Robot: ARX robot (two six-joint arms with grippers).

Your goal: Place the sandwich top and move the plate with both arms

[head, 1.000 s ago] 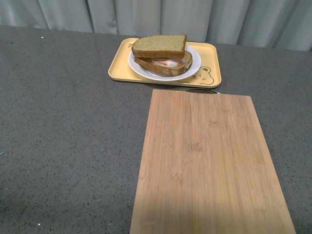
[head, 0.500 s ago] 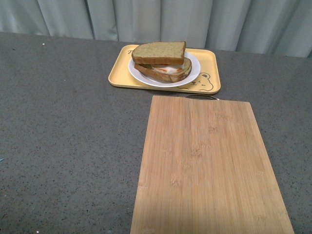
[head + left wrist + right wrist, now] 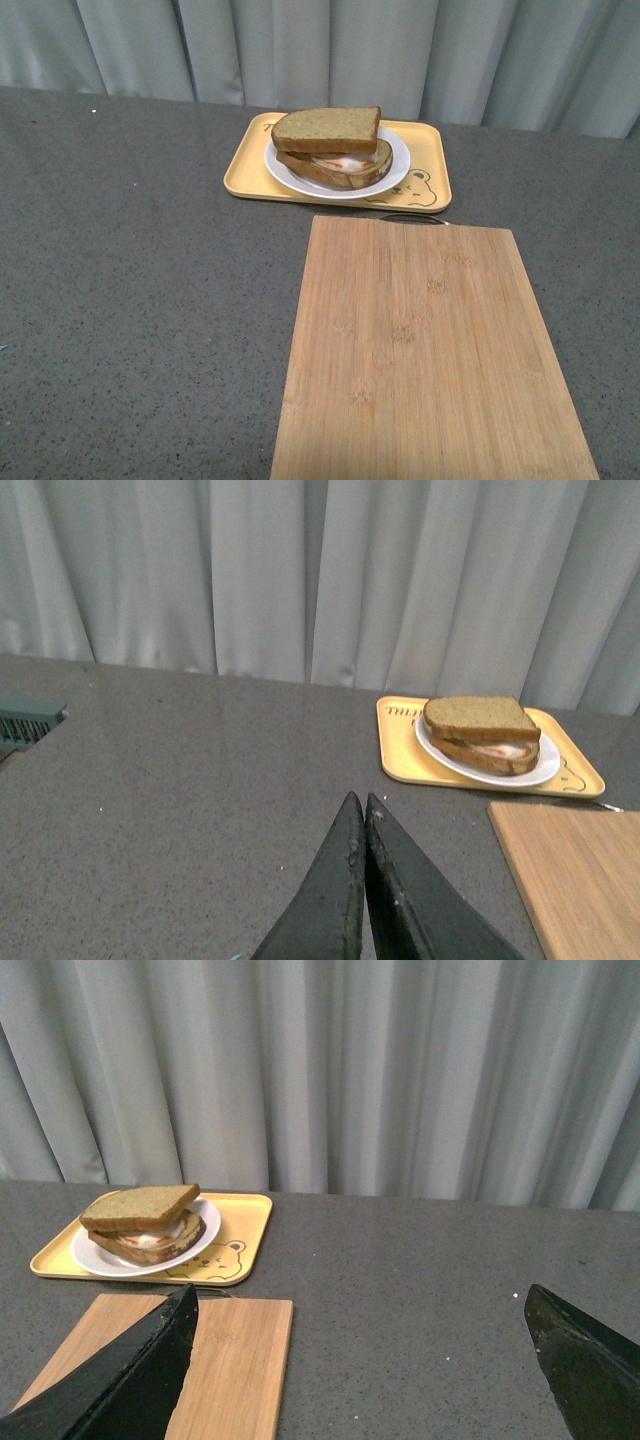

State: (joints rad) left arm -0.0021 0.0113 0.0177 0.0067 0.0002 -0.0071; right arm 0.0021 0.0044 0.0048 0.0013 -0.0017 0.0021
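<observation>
The sandwich top [image 3: 327, 129], a plain tan-brown slice, lies on the egg-bearing lower slice on the white plate [image 3: 395, 165]. The plate sits on a yellow tray [image 3: 430, 190] at the far side of the table. Neither arm shows in the front view. In the left wrist view my left gripper [image 3: 358, 805] is shut and empty, well short of the sandwich top [image 3: 478, 717] and the plate [image 3: 540, 771]. In the right wrist view my right gripper [image 3: 360, 1300] is wide open and empty over bare table, off to one side of the sandwich top [image 3: 138, 1206] and the plate [image 3: 205, 1235].
A bamboo cutting board [image 3: 425, 350] lies in front of the tray, nearest me. It also shows in the left wrist view [image 3: 585, 875] and the right wrist view [image 3: 230, 1360]. Grey curtains [image 3: 330, 50] hang behind the dark speckled table [image 3: 130, 280].
The tray, plate and sandwich have shifted downward in the front view, and more curtain shows above. The sandwich itself has not changed.
</observation>
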